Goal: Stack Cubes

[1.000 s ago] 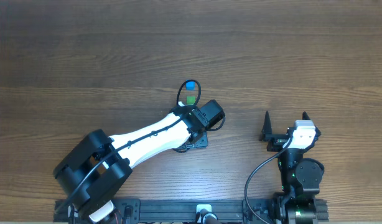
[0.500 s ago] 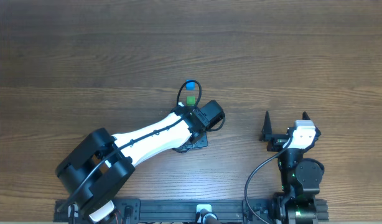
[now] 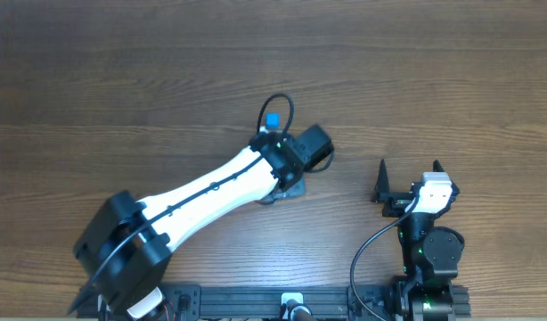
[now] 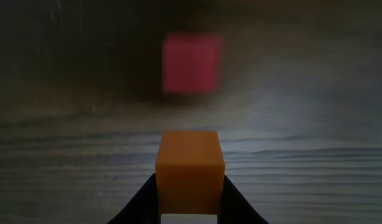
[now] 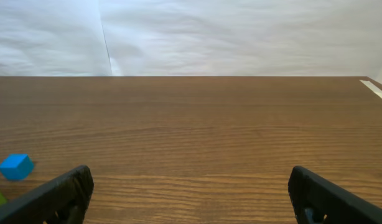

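Your left hand (image 4: 190, 191) grips the orange cube (image 4: 190, 158) near the middle of the table (image 3: 122, 71).
A blurred red cube (image 4: 192, 63) seems to sit just beyond it; your right hand (image 5: 191, 202) rests wide open, near right.

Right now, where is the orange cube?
In the left wrist view, the orange cube is clamped in the left gripper, near the table's middle, with a blurred red cube beyond it.

Orange cube (image 4: 190, 168) held square and upright, red cube (image 4: 192, 63) beyond it, blue cube (image 3: 273, 121) lying apart
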Robot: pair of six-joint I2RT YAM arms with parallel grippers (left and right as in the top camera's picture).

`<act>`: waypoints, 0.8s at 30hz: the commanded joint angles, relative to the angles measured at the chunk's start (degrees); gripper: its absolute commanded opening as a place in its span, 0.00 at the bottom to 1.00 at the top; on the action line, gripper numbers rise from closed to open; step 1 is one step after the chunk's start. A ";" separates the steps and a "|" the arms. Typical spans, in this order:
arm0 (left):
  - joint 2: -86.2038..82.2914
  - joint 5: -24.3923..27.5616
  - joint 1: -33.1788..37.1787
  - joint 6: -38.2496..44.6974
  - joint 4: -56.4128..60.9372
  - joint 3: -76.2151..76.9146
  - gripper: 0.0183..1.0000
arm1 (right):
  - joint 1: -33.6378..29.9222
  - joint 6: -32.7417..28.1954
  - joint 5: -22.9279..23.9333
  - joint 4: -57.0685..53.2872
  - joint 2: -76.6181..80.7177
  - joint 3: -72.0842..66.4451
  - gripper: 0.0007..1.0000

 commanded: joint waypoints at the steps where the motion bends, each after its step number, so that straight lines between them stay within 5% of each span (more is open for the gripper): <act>1: -1.95 -3.93 2.08 2.19 -2.34 7.50 0.10 | 0.37 -0.22 -0.31 0.07 -0.44 -0.44 0.99; 8: 0.33 -1.36 7.06 6.69 -2.12 7.85 0.09 | 0.37 -0.22 -0.28 0.07 -0.44 -0.44 0.99; 24: 5.88 1.90 6.03 6.64 -1.68 7.85 0.10 | 0.37 -0.22 -0.31 0.07 -0.44 -0.44 0.99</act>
